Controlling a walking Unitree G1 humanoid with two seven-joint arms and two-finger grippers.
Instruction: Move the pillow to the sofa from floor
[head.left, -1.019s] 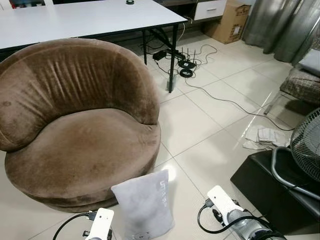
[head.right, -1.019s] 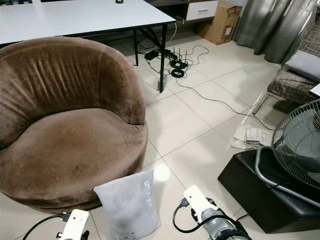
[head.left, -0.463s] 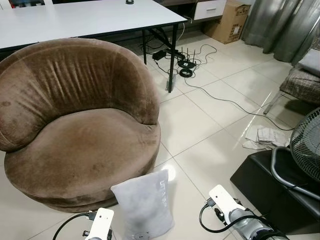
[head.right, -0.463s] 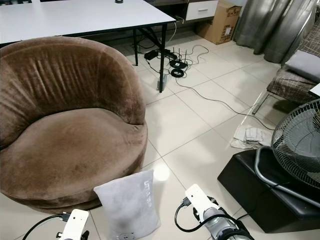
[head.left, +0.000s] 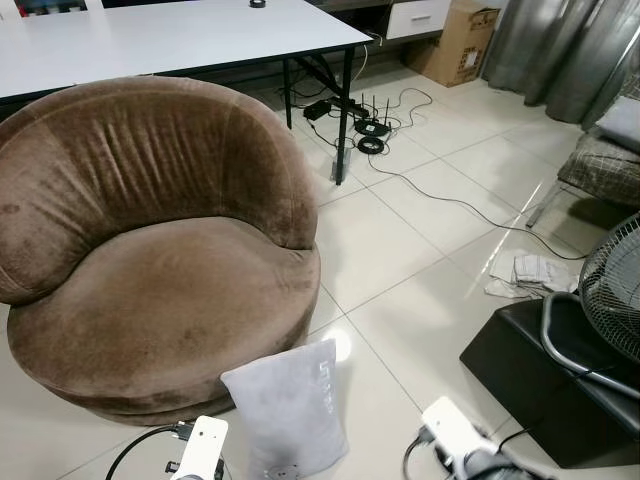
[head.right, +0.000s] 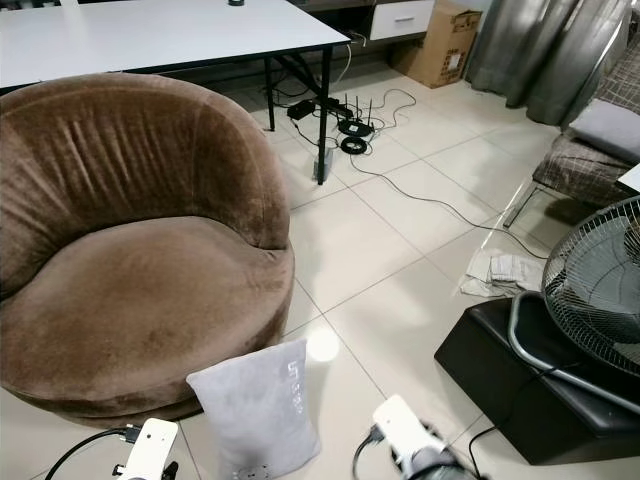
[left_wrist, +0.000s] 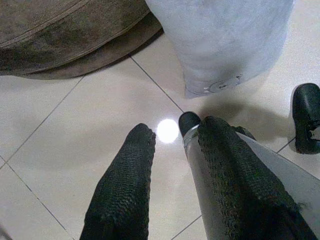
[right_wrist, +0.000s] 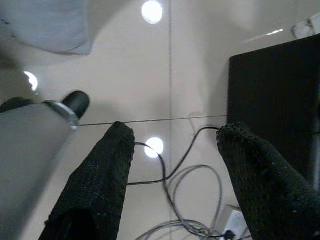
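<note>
A: Jaws first. Left gripper (left_wrist: 167, 165) has its jaws parted a little, nothing between them, pointing down at the floor (left_wrist: 70, 120) tile. Right gripper (right_wrist: 172, 175) has jaws spread wide, also empty, over loose cables (right_wrist: 175, 200).

B: Pillow?

A: Grey pillow (head.left: 288, 408) stands upright on the floor, leaning against the front base of the round brown sofa (head.left: 150, 250). It sits between the two arms, near the left gripper, not touched by either.

B: So grasp not begun. How to do it well?

A: My read: bring both grippers in from either side, pinch the top edge or the upper corners, since the thing is soft and will sag if taken low. Lift straight up to clear the seat rim, then forward onto the cushion.

B: Hazards?

A: Black box (head.right: 530, 390) and fan (head.right: 600, 290) near the right arm; keep that elbow tucked. Cables underfoot too.
</note>
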